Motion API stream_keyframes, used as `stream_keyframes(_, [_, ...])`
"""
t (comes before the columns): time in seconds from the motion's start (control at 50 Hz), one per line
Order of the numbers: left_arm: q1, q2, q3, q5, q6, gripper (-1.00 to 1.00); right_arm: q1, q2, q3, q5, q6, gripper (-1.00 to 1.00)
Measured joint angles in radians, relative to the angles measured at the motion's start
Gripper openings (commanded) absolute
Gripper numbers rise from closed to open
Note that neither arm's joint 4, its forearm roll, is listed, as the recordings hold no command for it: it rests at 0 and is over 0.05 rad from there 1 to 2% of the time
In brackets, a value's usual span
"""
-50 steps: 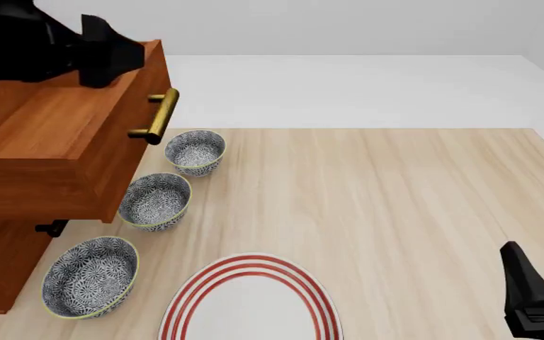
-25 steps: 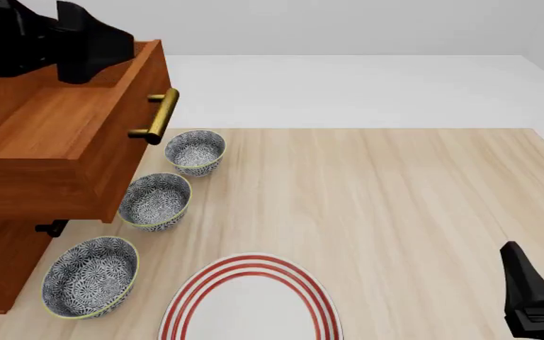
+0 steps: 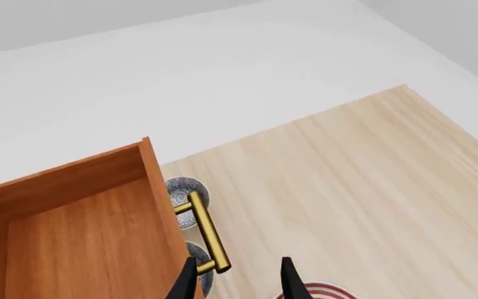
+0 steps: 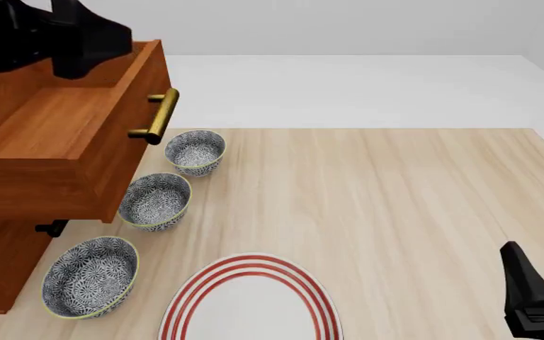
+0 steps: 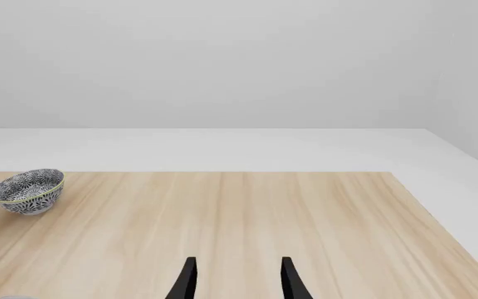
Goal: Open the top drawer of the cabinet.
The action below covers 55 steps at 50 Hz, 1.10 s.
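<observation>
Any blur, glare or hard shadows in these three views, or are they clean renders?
Front view: sharp, flat even light, no glare on the brass handle; the left gripper is a featureless black shape. Left wrist view: crisp, the drawer inside evenly lit. Right wrist view: sharp, with no hard shadow at the bowl.

Only the left arm's position is different. One second ago the left gripper (image 4: 88, 42) is above the far front corner of the top drawer (image 4: 54, 134); now it is a little more to the left and higher, over the open drawer's inside.
</observation>
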Motion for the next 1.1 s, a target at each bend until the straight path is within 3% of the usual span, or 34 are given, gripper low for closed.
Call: stream_keyframes(1.1, [-0.008,-0.023,-0.057,0.03,0.019,1.0,0.0,0.0,0.0,0.0,0.0,1.0])
